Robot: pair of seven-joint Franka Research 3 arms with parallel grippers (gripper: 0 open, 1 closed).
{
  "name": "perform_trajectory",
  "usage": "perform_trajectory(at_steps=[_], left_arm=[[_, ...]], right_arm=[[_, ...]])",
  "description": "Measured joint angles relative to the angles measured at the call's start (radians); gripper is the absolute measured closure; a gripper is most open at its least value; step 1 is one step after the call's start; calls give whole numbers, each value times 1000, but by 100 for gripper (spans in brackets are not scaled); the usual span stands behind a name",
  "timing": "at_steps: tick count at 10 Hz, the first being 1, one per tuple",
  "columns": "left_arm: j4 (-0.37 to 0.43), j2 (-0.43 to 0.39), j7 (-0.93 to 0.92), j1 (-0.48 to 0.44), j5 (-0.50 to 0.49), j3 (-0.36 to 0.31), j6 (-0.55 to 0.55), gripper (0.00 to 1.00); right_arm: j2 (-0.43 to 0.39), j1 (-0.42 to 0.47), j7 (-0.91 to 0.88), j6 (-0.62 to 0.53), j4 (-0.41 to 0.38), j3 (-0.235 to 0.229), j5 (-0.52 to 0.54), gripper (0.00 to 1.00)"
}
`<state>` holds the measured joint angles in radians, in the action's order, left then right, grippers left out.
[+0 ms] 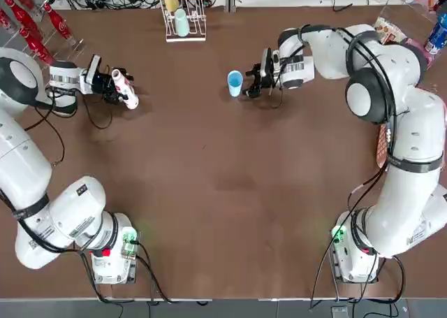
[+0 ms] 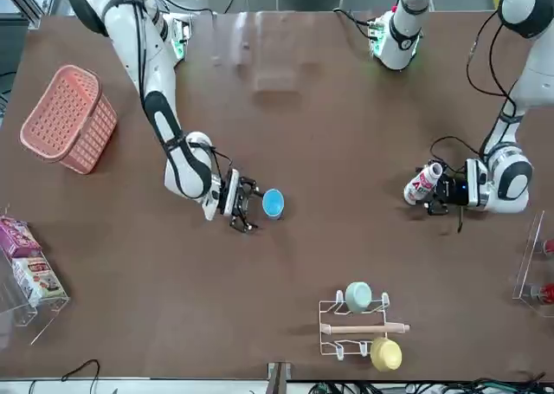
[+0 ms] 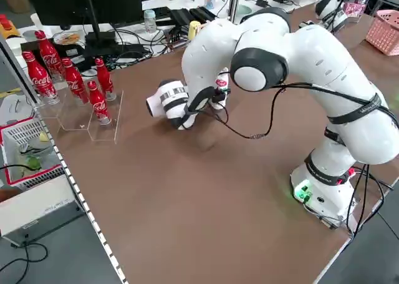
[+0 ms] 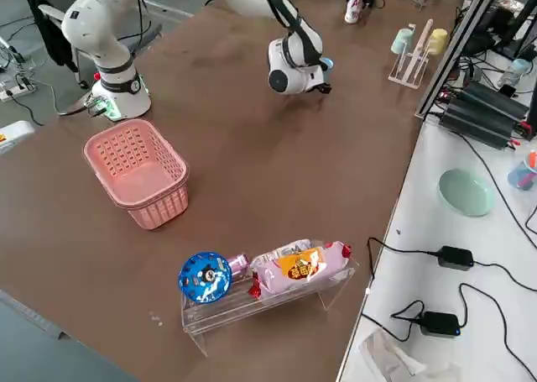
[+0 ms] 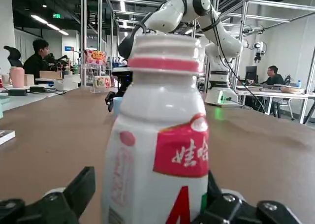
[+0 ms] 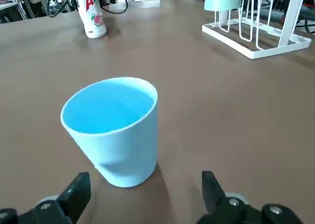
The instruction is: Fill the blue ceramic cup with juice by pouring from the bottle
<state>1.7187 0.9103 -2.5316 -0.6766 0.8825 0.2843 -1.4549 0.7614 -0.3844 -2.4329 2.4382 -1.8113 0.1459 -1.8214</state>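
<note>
The bottle (image 1: 126,89), white with a red-pink label and white cap, stands at the table's far left. My left gripper (image 1: 117,87) reaches in low with a finger on either side of it. In the left wrist view the bottle (image 5: 157,135) fills the space between the fingers (image 5: 81,187), and a thin gap shows at one side. The blue ceramic cup (image 1: 235,82) stands upright near the far middle. My right gripper (image 1: 253,80) is open just to its right. In the right wrist view the cup (image 6: 115,130) sits just beyond the spread fingertips, untouched and empty.
A white wire rack (image 1: 183,17) with a mint cup and a yellow one stands at the far edge. Red cola bottles (image 1: 35,24) line the far left corner. A pink basket (image 2: 69,117) and a clear stand of snacks (image 2: 26,268) lie on my right side.
</note>
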Motion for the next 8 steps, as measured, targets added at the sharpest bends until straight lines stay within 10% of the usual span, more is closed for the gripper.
perform_trajectory(at_steps=[2,8], left_arm=[[4,0,0,0,0,2,0,32],[2,-18,-1,-1,0,19,-12,52]], right_arm=[[7,-7,-1,4,5,0,-1,0],[9,-32,-1,12,5,1,-1,0]])
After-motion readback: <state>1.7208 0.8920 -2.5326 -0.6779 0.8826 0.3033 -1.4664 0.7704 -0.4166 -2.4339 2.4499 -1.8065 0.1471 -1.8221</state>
